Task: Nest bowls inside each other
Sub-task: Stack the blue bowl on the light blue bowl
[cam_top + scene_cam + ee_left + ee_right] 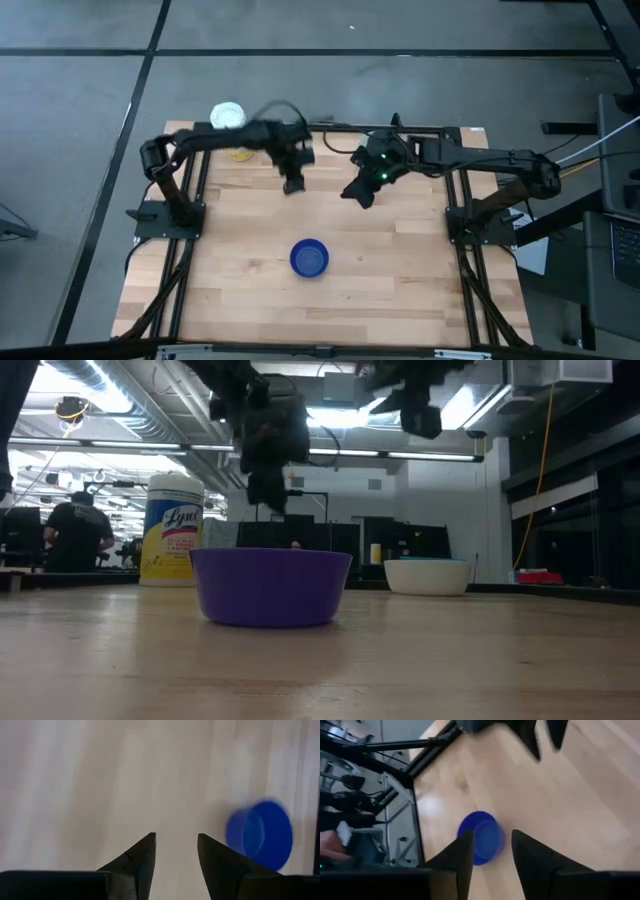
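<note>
A dark blue bowl (309, 258) (270, 586) stands upright on its base in the middle of the wooden table, toward the near edge. It also shows in the left wrist view (260, 835) and the right wrist view (480, 837). In the low view a white bowl (428, 576) with a teal rim at its top sits farther back on the right; in the high view the right arm hides it. My left gripper (293, 186) (176, 840) hangs open above the table, beyond the blue bowl. My right gripper (360, 195) (490, 834) is open too, higher up and to the right of the left one.
A white-lidded jar with a yellow label (228, 117) (172, 528) stands at the table's far left. Black arm mounts (165, 215) (480, 225) flank the table. Bare wood lies around the blue bowl. A person (75, 530) stands in the room behind.
</note>
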Controlling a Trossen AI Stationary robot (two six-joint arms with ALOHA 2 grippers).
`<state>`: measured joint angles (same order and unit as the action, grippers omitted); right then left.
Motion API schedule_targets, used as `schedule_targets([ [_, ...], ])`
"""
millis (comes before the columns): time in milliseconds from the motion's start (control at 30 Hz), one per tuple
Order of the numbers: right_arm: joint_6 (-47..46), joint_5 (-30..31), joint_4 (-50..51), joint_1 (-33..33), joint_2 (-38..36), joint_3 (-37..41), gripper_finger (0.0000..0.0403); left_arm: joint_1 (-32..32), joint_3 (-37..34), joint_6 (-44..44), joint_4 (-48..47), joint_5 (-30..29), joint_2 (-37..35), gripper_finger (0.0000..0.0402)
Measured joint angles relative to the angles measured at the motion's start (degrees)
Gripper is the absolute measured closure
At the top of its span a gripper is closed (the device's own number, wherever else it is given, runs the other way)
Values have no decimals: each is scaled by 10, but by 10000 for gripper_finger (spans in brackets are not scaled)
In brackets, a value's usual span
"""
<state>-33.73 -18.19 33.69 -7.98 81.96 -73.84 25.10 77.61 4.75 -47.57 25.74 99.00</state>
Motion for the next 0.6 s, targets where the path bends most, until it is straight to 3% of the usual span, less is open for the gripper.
schedule_targets([
  [333, -36, 29, -20, 32, -35, 0, 252, -172, -89, -66, 79, -3, 0, 255],
  [600, -48, 23, -34, 34, -36, 0, 270, -205, -97, -132, 125, -33, 3, 232],
])
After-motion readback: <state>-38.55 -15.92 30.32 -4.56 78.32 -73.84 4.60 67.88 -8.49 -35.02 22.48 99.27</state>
